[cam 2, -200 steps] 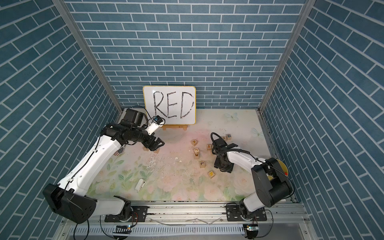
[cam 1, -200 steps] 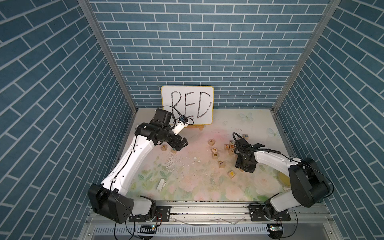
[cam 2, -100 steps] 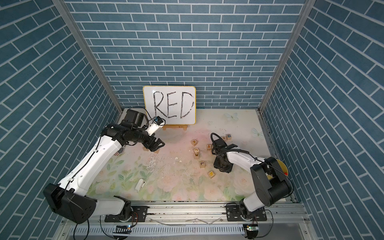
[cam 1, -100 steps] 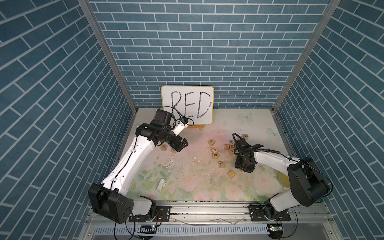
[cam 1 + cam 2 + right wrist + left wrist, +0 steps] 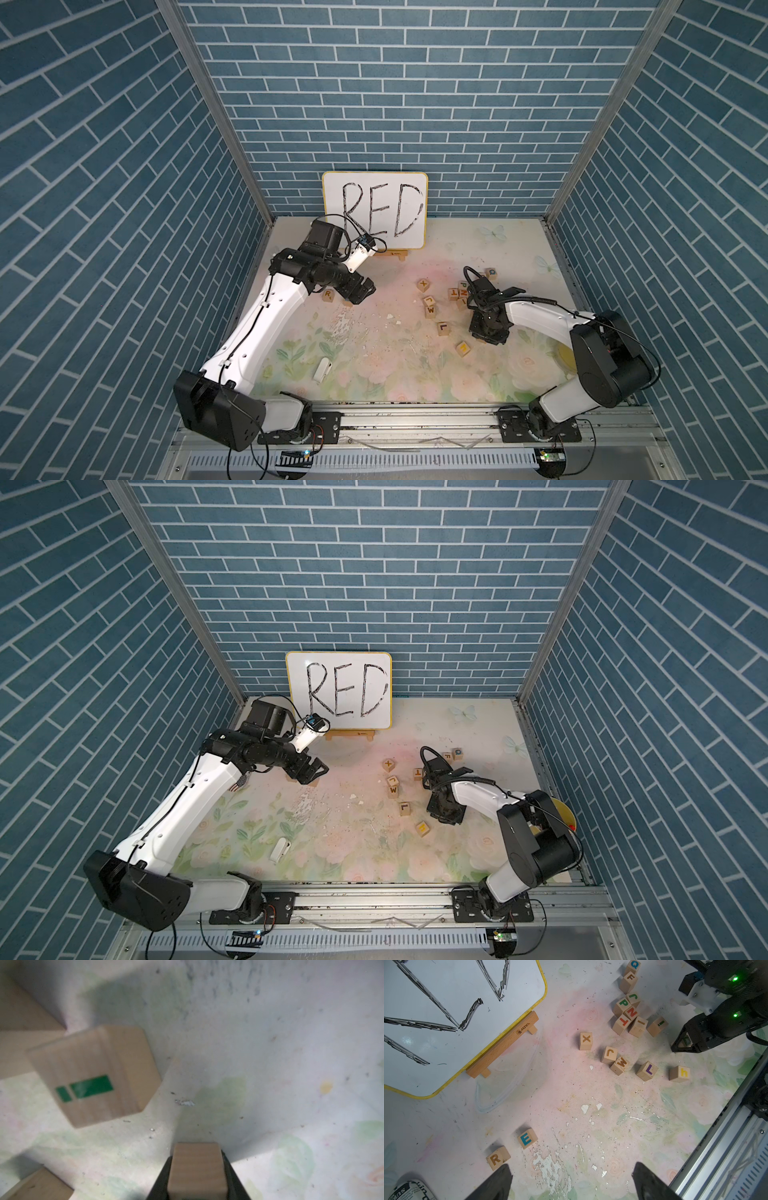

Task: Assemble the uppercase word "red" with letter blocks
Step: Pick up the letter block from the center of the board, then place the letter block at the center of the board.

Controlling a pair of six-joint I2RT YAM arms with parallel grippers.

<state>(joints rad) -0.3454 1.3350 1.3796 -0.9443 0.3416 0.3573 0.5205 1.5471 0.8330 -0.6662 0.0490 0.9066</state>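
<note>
In a top view, left end effector (image 5: 360,292) jaws apart above counter (image 5: 374,365) beside dark-lettered R block (image 5: 328,295); left wrist: light-wood R block just beside teal E block (image 5: 527,1138), well apart from green D block (image 5: 686,1040); right wrist: right end effector (image 5: 196,1159) clamped on D block, plain face showing.

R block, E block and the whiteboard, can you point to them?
R block (image 5: 496,1159), left wrist view, on its lettered top face.
E block (image 5: 527,1138), left wrist view, on its teal letter.
whiteboard (image 5: 376,210), in a top view, on its white face.
</note>
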